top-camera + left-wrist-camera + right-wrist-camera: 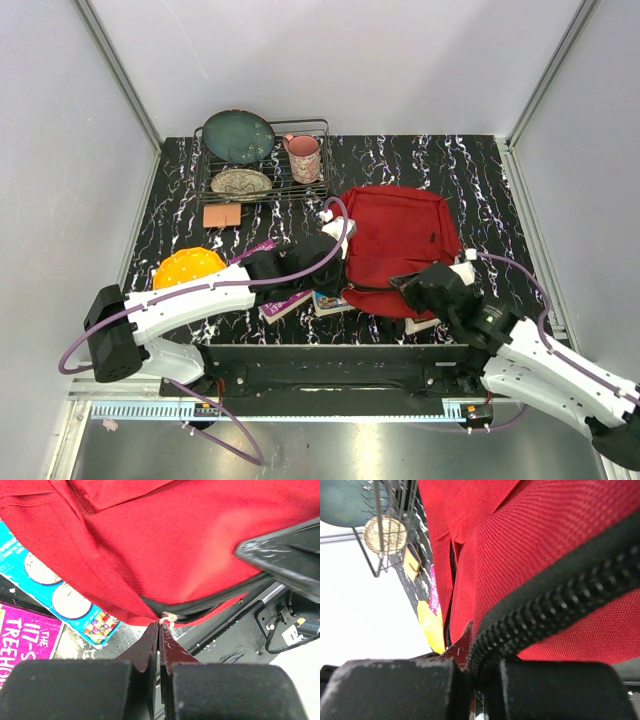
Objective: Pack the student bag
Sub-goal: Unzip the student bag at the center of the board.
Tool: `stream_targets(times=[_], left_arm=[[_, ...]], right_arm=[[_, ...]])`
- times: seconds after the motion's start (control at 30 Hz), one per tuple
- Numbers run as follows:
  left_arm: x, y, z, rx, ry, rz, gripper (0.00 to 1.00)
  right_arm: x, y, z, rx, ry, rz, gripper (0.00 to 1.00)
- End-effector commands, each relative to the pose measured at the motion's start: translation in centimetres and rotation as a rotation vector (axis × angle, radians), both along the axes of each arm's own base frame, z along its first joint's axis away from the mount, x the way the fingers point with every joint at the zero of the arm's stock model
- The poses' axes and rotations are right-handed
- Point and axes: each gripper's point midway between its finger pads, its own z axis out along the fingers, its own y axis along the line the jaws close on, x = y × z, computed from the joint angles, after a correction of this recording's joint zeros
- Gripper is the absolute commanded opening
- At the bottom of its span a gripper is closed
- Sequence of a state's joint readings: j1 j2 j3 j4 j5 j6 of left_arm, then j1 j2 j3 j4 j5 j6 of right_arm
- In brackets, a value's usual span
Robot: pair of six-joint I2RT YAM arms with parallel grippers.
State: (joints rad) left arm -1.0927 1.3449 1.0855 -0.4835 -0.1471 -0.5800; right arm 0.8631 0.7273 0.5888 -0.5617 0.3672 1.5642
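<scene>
— What rests on your table [480, 170]?
— You have a wire dish rack [285, 188] at eleven o'clock, with an orange pad [222, 215] just in front of it. A yellow plate [188, 268] lies at nine and two books [285, 305] at six. The student bag [400, 235] at three overlaps one book.

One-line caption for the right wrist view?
Right gripper shut on the black zipper edge of the red student bag.

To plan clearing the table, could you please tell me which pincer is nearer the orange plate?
Left. The left pincer sits shut at the student bag's near-left edge, right of the orange plate; the right pincer grips the bag's near edge, farther right.
</scene>
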Motion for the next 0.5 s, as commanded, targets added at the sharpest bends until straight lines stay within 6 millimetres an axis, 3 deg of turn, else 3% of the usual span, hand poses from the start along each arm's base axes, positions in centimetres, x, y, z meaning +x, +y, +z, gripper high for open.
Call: stream_targets(times=[0.0, 0.23, 0.33, 0.47], left_arm=[[0.6, 0.3, 1.7, -0.018, -0.059, 0.017, 0.0], [1.2, 0.5, 1.6, 0.023, -0.07, 0.032, 0.0], [1.5, 1.3, 1.0, 0.055, -0.08, 0.048, 0.0], [1.9, 2.4, 0.1, 0.094, -0.073, 0.053, 0.0]], right_arm=[[0.7, -4.4, 2.5, -0.079, -0.14, -0.12, 0.0], [-1.7, -8.6, 0.7, -0.175, -0.106, -0.163, 0.0], [-2.0, -10.6, 1.6, -0.2, -0.133, -0.212, 0.0], [-1.9, -12.7, 4.2, -0.253, -0.186, -0.268, 0.0]])
